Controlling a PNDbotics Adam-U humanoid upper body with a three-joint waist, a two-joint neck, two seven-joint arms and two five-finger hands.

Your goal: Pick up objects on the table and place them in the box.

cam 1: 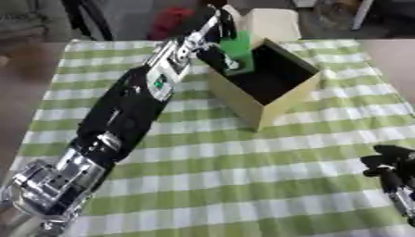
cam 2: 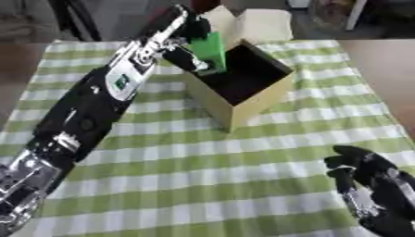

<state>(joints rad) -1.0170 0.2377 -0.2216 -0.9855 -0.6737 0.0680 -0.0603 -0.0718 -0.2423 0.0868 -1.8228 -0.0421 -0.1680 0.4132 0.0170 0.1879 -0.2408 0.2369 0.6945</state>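
Gripping a green rectangular block (cam 1: 236, 54), the left hand (cam 1: 212, 28) hangs over the tan cardboard box (cam 1: 284, 99); released off-centre, it could catch the near wall.

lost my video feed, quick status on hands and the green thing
Left hand shut on green rectangular block, over open cardboard box. Right hand idle low right, fingers relaxed. Nothing seen blocking the box.

Checked worktop with one open box

The worktop (cam 1: 243, 185) is covered by a green-and-white checked cloth (cam 2: 203, 185) that reaches nearly to its edges, bare brown surface showing at either side. An open tan cardboard box (cam 1: 272, 99), dark inside, stands on the cloth toward the far middle, turned corner-on.
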